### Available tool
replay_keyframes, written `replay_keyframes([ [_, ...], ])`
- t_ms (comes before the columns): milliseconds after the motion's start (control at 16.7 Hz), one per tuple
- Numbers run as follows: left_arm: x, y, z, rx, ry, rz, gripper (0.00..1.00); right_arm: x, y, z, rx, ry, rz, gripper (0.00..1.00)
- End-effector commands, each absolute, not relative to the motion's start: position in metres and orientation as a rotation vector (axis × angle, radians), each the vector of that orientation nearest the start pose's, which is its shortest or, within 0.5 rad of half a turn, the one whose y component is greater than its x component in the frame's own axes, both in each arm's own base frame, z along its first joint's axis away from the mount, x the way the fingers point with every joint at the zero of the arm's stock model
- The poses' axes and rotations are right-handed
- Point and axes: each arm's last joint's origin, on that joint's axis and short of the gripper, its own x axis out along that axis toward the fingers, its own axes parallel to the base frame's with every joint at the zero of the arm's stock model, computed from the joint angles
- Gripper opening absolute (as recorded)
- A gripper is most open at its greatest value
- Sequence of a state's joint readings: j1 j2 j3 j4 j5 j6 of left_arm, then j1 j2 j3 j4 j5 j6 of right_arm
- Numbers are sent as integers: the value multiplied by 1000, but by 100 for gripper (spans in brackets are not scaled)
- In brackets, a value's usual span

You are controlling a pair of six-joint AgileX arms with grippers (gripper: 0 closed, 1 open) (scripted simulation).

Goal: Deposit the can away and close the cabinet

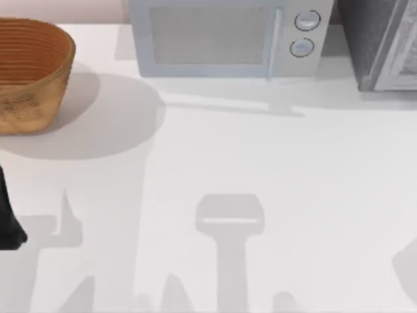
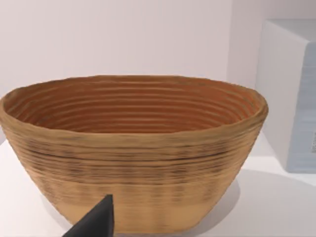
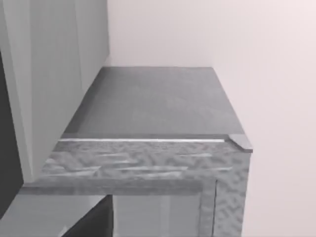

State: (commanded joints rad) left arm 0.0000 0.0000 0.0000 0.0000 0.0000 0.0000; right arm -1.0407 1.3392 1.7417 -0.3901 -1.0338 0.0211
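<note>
A white worktop (image 1: 260, 156) carries soft grey shadows across its near half. At its far left stands a woven brown basket (image 1: 29, 75), ribbed inside; the left wrist view faces that basket (image 2: 133, 163) close up against a pale wall, with a dark tip of the left pincer (image 2: 96, 222) at the frame's edge, and I cannot tell whether that pincer is open or closed. A dark piece of the left arm (image 1: 8, 222) shows at the left edge of the top view. Along the back sits a pale microwave (image 1: 221, 36) with two round knobs, door shut, and at far right a grey cabinet (image 1: 378, 42). The right wrist view looks along the cabinet's flat grey top (image 3: 153, 103) beside a plain wall. The can cannot be made out anywhere.
</note>
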Motion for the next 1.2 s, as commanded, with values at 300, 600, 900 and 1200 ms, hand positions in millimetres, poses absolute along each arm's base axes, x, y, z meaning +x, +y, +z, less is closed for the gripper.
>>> replay_keyframes([
  [300,106,-1,160,0,0,0,100,156,-199,510,0,6,3,100],
  [600,106,-1,160,0,0,0,100,193,-169,515,-10,-5,4,100],
  [900,106,-1,160,0,0,0,100,245,-90,517,-8,-13,1,100],
  [1200,106,-1,160,0,0,0,100,258,16,515,1,-5,2,100],
])
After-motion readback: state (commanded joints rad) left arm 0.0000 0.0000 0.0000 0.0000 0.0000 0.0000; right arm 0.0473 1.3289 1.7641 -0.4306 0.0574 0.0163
